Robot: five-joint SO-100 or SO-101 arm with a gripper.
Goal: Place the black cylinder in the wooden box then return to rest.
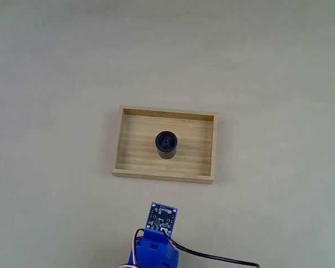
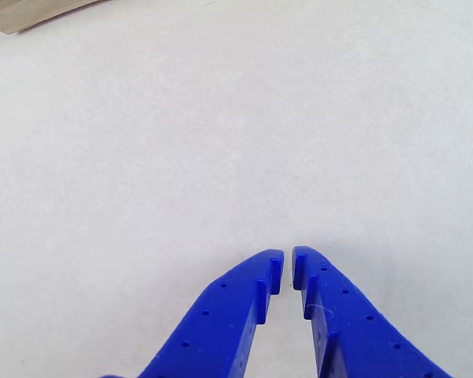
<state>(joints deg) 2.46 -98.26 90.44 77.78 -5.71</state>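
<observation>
Black cylinder: the small, short matte black cylinder (image 1: 167, 144) stands upright on the floor of the box, near its middle, apart from all four walls in the fixed view.
Wooden box: the shallow rectangular light-wood tray (image 1: 120, 142) lies flat on the pale table (image 1: 56, 72), a short way beyond the arm; a corner of it shows at the far left of the other view (image 2: 24, 12).
Claw: the blue two-finger gripper (image 2: 288, 261) is clenched with nothing in it, its tips almost meeting with only a thin slit between them, above bare table.
Arm: the blue arm with a small circuit board (image 1: 163, 216) sits at the near edge of the fixed view, a little apart from the box.
Stage: judging by how things lie, the placing looks done and what remains is settling at rest.
Risk, cable: a black cable (image 1: 218, 258) trails right from the arm; it could snag if the arm folds further.
Risk, box: slight; only a stray reach back towards the far side would nudge the tray or tip the cylinder.
Risk, table: the tips seem low, so dropping further might scrape the surface.
</observation>
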